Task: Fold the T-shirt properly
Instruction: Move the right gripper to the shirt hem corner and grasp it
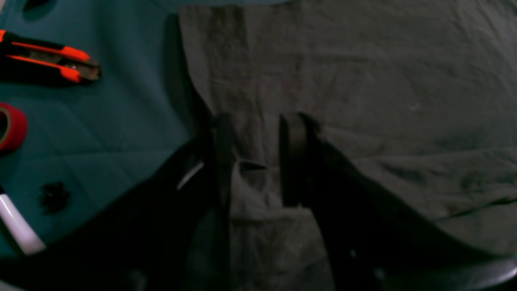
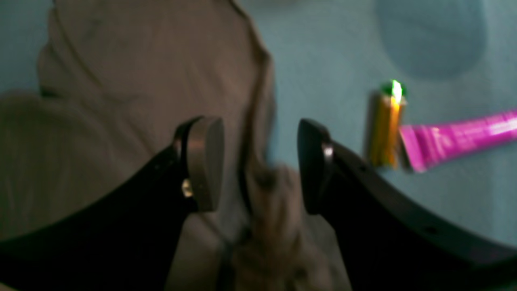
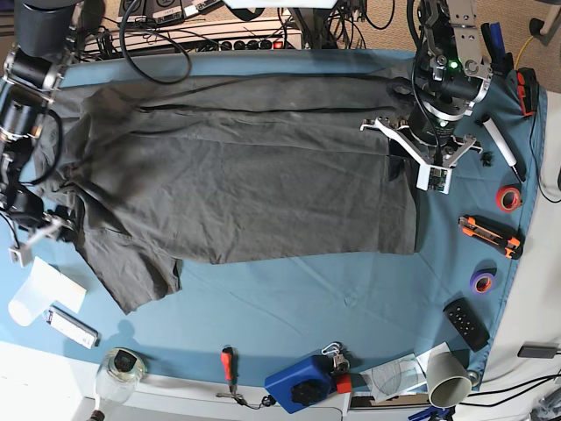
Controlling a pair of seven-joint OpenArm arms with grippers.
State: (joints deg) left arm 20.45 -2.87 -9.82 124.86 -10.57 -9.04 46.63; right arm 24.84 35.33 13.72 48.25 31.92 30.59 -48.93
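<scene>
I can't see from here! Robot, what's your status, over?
Both grippers' jaws open, left gripper and right gripper over cloth. T-shirt spread, partly folded. Nothing in the way.

A teal-blue cloth (image 3: 351,298) is covering the bench. Black cables (image 3: 219,26) are lying along the far edge. White floor (image 3: 35,377) is showing below.

A plain dark charcoal-grey T-shirt (image 3: 237,180) lies on a teal-blue table cloth (image 3: 289,298), with an orange-and-black utility knife (image 1: 48,56), a red tape roll (image 1: 12,126), a purple tape roll (image 3: 482,281), a gold battery (image 2: 385,129) and a magenta tube (image 2: 456,137).
</scene>
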